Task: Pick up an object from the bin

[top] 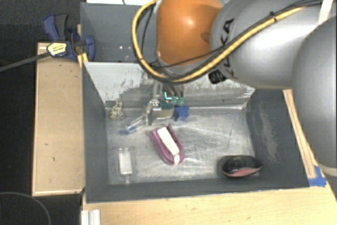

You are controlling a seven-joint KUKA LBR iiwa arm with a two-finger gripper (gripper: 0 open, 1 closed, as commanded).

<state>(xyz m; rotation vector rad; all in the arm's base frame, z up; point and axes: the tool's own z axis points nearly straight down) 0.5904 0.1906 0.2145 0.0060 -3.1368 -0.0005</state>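
The hand (159, 107) is seen low over the back middle of the grey bin (263, 129), under the arm's orange cover (184, 23) (whether it is apart or together cannot be told). A small blue piece (181, 113) is seen just beside it, a blue-tipped stick (131, 125) to its left, and a purple-and-white object (167, 145) just in front.

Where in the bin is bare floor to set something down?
Free: the bin floor between the purple-and-white object and the black oval thing. Crowded: near the tool, where small things lie close together.
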